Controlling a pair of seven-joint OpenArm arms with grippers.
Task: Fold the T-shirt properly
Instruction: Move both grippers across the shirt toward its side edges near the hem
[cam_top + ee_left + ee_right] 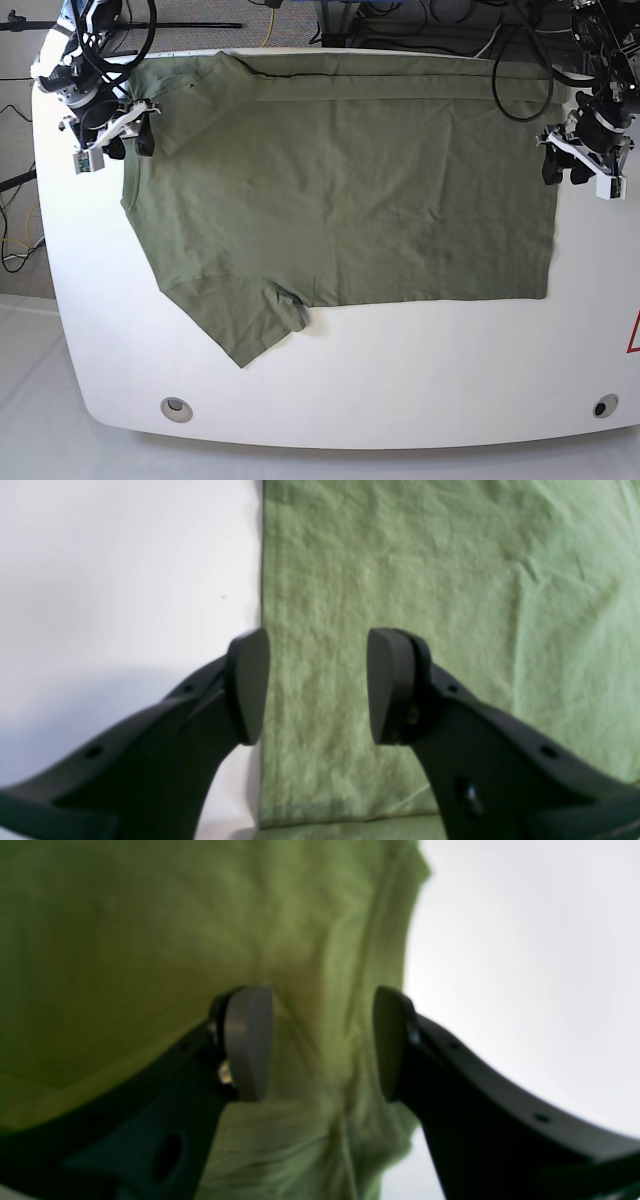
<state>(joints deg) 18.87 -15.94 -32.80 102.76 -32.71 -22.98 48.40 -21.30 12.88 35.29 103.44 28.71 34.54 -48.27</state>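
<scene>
In the left wrist view, the left tool [318,686] hangs with its two black fingers [247,687] spread apart and nothing between them. Below the gap lies the olive-green T-shirt [425,605], its straight hemmed edge running up the picture just beside the left-hand pad; the white bench [125,580] fills the rest.

In the right wrist view, the right tool [322,1042] is likewise spread, its grey pads [248,1042] standing apart over the T-shirt [150,940] (the picture is blurred, so whether they touch the cloth cannot be told). The fabric here is rumpled into soft ridges, and its curved edge meets the bench [525,965] at the right.

In the base view, the T-shirt [350,190] lies spread flat across the far half of the bench [400,380], one sleeve pointing toward the near edge. The right tool [122,135] sits at the garment's left edge, the left tool [565,165] at its right edge, both empty.
</scene>
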